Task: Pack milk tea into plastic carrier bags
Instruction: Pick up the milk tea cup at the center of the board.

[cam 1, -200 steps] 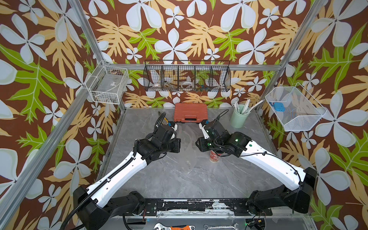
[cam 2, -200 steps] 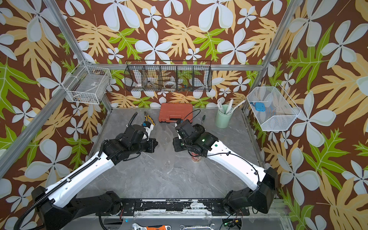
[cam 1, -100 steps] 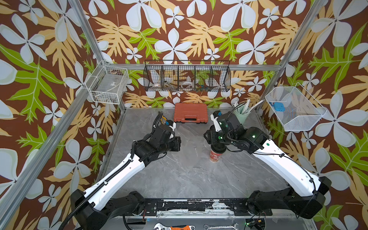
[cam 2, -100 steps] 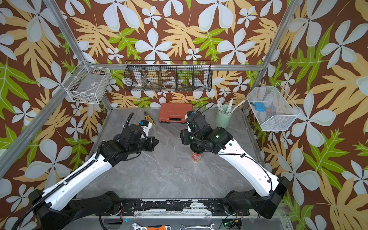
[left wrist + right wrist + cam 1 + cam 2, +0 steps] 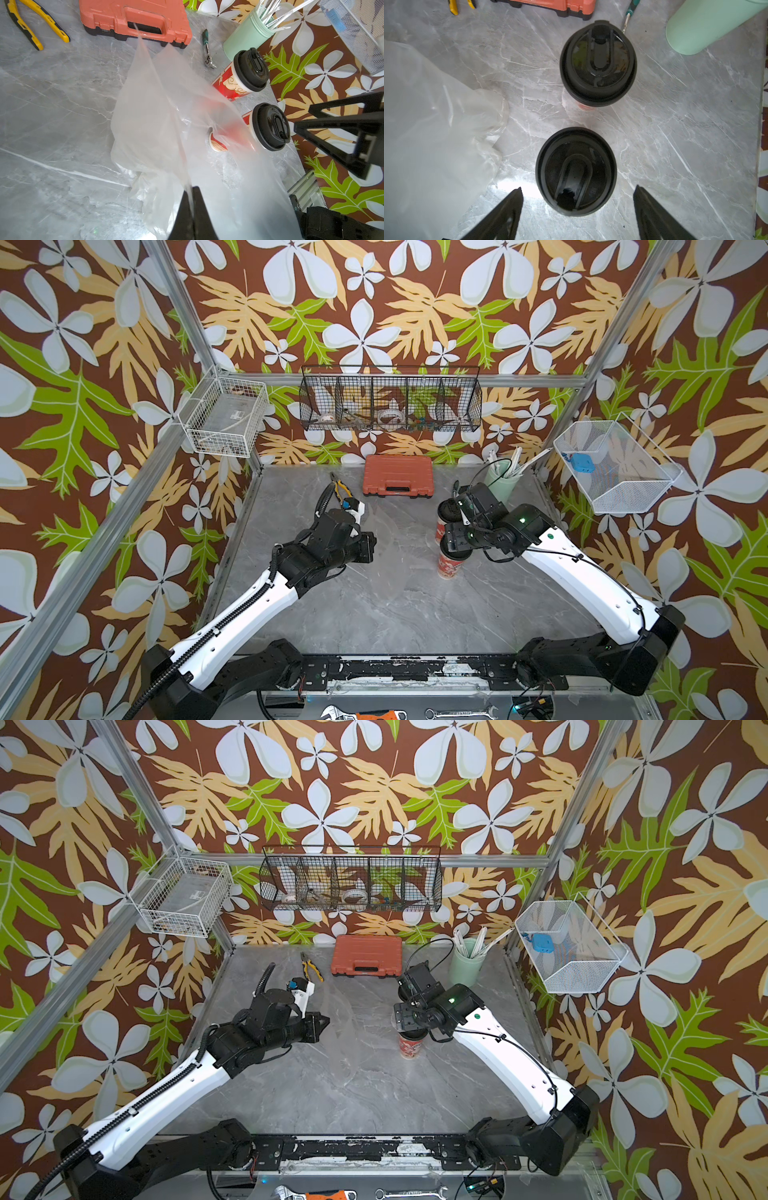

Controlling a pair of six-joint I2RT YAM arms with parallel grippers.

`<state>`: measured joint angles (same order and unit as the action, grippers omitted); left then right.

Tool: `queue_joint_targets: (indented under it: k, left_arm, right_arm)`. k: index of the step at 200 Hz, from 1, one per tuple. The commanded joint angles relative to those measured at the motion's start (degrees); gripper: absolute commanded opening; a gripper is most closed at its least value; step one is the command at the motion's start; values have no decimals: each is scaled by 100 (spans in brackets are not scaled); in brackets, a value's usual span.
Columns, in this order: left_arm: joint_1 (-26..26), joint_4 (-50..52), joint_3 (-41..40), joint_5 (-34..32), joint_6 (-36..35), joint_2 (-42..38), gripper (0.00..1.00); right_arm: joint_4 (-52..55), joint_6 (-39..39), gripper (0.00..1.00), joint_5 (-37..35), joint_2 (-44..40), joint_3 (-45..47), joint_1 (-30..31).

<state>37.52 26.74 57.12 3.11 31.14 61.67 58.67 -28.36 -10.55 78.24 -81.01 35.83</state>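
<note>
- The left claw (image 5: pixel 192 193) is pressed together, pinching the edge of a clear carrier bag (image 5: pixel 155 116). The bag trails from its tips down to the surface (image 5: pixel 52 104).
- The right claw (image 5: pixel 577 190) is spread, with one finger on either side of the near cup (image 5: pixel 575 164). It appears to sit above the black lid (image 5: pixel 591 149) and to touch nothing.
- The far cup (image 5: pixel 598 62) stands just beyond the near one, apart from it. The bag lies off to one side of the right claw.
- Tipping: both cups are tall and narrow. If one finger touches first as the claw closes, the near cup could be pushed over or into the far cup.
- Lid: closing on the domed plastic rather than the paper wall could pop the lid off or let the cup slip.
- Bag mouth: I cannot tell whether the left claw holds one layer or both. If it holds both, the mouth stays closed and the cup will only push the film around.
- Slip: the film is thin and slick, so a cup dragging on it could pull it out of the pinch.
</note>
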Motion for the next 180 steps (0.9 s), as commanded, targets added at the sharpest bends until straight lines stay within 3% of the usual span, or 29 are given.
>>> queue_joint_targets:
  k: [1, 30, 63, 99, 147, 180]
  left_arm:
    - [-16, -209, -32, 50, -40, -15, 0]
    - [-16, -213, -48, 71, -53, -15, 0]
    - [-16, -178, -7, 68, -58, -30, 0]
    - [-16, -143, 0, 59, -70, -41, 0]
    - [-16, -108, -39, 45, -31, -75, 0]
    - [-16, -25, 22, 34, -45, -100, 0]
  right_arm:
    - [-155, -195, 82, -70, 46, 85, -6]
    - [-156, -474, 83, -265, 233, 69, -6]
    - [-60, -1744, 83, -806, 358, 16, -6]
    - [-185, -2452, 82, -805, 247, 92, 2]
    - [-205, -2377, 79, -568, 376, 123, 103]
    - [416, -2219, 80, -696, 607, -339, 119]
